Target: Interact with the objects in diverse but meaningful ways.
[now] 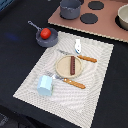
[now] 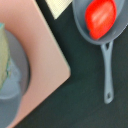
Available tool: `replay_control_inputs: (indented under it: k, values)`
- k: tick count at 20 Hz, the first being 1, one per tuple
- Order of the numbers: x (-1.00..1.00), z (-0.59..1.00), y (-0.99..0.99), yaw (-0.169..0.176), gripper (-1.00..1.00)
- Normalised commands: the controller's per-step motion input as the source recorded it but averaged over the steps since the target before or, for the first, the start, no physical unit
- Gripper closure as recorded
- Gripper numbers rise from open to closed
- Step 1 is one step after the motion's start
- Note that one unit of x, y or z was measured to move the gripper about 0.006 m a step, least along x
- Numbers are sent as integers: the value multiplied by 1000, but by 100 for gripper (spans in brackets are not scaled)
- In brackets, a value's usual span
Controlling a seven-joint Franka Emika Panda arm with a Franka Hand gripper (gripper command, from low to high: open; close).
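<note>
A red tomato (image 1: 45,33) lies in the grey long-handled saucepan (image 1: 48,41) at the exterior view's upper left. The wrist view shows the same tomato (image 2: 101,17) in the saucepan (image 2: 81,22), with its handle (image 2: 107,70) over the dark table. A brown sausage (image 1: 73,63) lies on a tan plate (image 1: 64,68) on the placemat. A light-blue cup (image 1: 44,85) stands at the mat's near left. A small white shaker (image 1: 78,47) lies at the mat's far edge. The grey pot (image 1: 70,8) sits on the pink stove board; its blurred rim also shows in the wrist view (image 2: 14,95). No gripper shows in either view.
A woven placemat (image 1: 95,85) covers the middle of the black table. Two orange-handled utensils (image 1: 86,58) (image 1: 75,83) lie beside the plate. The pink stove board (image 1: 107,26) with black burners (image 1: 89,18) is at the back; it also shows in the wrist view (image 2: 42,55). A bowl (image 1: 123,17) sits at its right edge.
</note>
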Motion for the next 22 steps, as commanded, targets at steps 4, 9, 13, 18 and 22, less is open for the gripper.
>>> replay_control_inputs:
  k: [4,9,13,18,22]
  values:
    - [55,-188,-596,204,-100]
    - [183,-179,-584,160,-100]
    - [164,-245,-375,72,-100]
    - [78,-425,-238,53,-100]
    - [96,-436,-179,46,-100]
